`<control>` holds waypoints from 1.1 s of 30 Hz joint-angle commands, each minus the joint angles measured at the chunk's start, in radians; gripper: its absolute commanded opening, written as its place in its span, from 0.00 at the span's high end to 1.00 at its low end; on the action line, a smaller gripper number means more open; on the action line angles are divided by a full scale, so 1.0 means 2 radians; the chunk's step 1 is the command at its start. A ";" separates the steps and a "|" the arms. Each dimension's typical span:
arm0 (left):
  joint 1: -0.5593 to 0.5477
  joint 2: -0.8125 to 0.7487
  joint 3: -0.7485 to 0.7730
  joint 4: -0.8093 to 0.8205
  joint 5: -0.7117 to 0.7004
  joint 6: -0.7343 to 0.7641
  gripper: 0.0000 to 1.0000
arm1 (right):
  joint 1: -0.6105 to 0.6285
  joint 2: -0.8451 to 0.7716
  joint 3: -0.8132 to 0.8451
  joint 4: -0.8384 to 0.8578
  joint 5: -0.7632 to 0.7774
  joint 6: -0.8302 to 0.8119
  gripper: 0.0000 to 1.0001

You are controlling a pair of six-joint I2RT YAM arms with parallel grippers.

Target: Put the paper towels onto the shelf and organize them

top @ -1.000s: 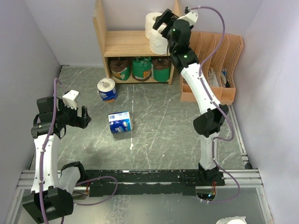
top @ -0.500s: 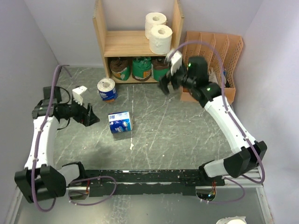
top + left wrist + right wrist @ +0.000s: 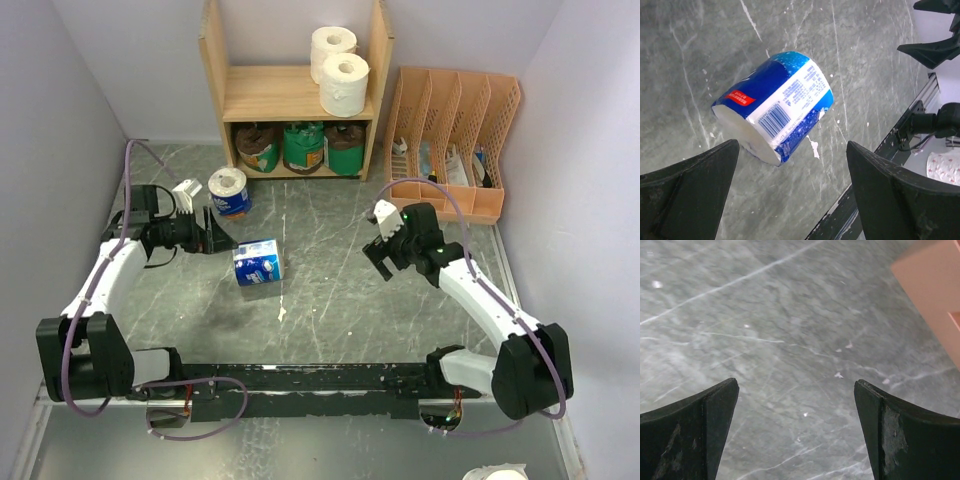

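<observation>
A blue-and-white wrapped roll (image 3: 258, 262) lies on its side on the grey marbled table (image 3: 340, 300), a little toward 9 o'clock from the table's middle in the overhead view. In the left wrist view its long axis runs from 8 o'clock to 2 o'clock, with the bare white paper end facing 8 o'clock and the barcode panel turned up. The left gripper (image 3: 215, 240) sits just at 9 o'clock of that roll, fingers spread wide and touching nothing — the roll lies ahead of the tips, not between them. A second blue-and-white roll (image 3: 229, 192) stands upright at 11 o'clock of the lying one, core hole facing up. The wooden shelf (image 3: 270, 95) stands at 12 o'clock against the back wall: two white rolls (image 3: 344, 84) upright at the right end of its upper tier, and a brown roll (image 3: 258, 147) and green rolls (image 3: 303, 147) in the lower one. The right gripper (image 3: 378, 258) hangs over bare table at 3 o'clock of centre, fingers spread and holding nothing. A peach file organizer (image 3: 450, 140) stands at 2 o'clock; plain pale walls close in the table.
</observation>
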 commanded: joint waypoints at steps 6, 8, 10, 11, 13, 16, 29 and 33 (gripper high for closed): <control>-0.015 0.019 -0.054 0.092 -0.044 -0.091 0.00 | -0.035 0.012 -0.011 0.058 0.010 0.010 0.00; -0.028 0.030 -0.057 0.092 -0.039 -0.097 0.00 | -0.035 0.020 -0.012 0.061 0.015 0.010 0.00; -0.033 0.037 -0.063 0.094 -0.037 -0.100 0.00 | -0.035 0.028 -0.012 0.065 0.019 0.007 0.00; -0.035 0.041 -0.066 0.096 -0.037 -0.101 0.00 | -0.036 0.033 -0.012 0.066 0.020 0.007 0.00; -0.041 0.049 -0.070 0.099 -0.036 -0.102 0.00 | -0.035 0.035 -0.011 0.066 0.021 0.006 0.00; -0.049 0.062 -0.071 0.106 -0.029 -0.107 0.00 | -0.035 0.034 -0.014 0.068 0.024 0.004 0.00; -0.062 0.101 -0.073 0.138 -0.006 -0.128 0.03 | -0.036 0.032 -0.014 0.069 0.023 0.001 0.00; -0.062 0.117 -0.077 0.154 0.003 -0.137 0.23 | -0.036 0.028 -0.017 0.070 0.027 0.001 0.01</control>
